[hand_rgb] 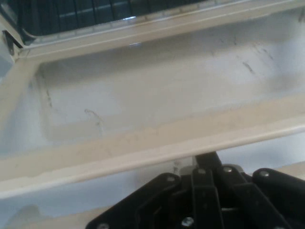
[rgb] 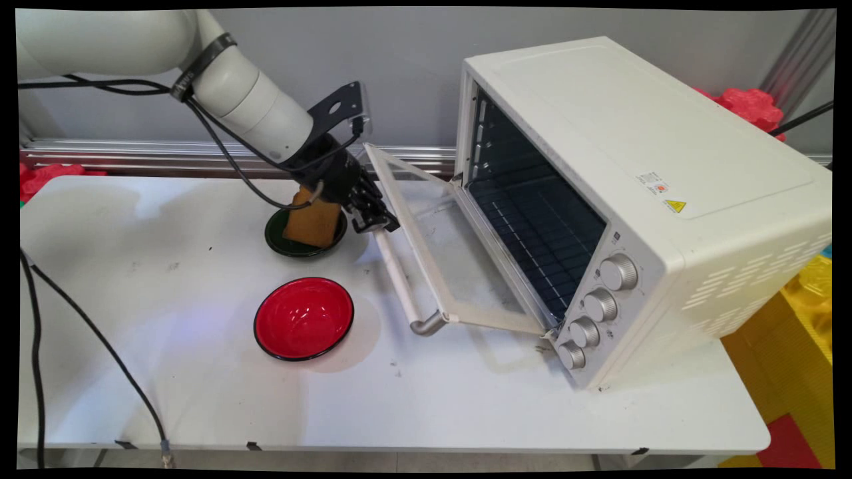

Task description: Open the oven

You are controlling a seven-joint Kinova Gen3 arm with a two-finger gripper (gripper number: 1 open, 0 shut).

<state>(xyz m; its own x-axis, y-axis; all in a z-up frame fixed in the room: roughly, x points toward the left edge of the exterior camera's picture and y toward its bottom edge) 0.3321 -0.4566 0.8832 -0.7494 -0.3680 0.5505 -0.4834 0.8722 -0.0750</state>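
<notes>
A white toaster oven (rgb: 639,166) stands on the right of the table with its glass door (rgb: 459,259) swung down and open. My gripper (rgb: 378,225) is at the far end of the door's pale handle bar (rgb: 399,283), with its closed fingertips against it. In the hand view the door's frame (hand_rgb: 143,155) runs across just above the black linkage; beyond it lie the door's glass pane (hand_rgb: 157,90) and the dark oven cavity (hand_rgb: 86,12). Just left of the gripper, a brown slice of bread (rgb: 313,223) leans in a dark green bowl (rgb: 293,246).
An empty red bowl (rgb: 303,318) sits in front of the green bowl, left of the handle's near end. Four knobs (rgb: 599,306) line the oven's front. Black cables (rgb: 86,332) trail over the table's left side. Red and yellow foam pieces (rgb: 809,299) lie beyond the right edge.
</notes>
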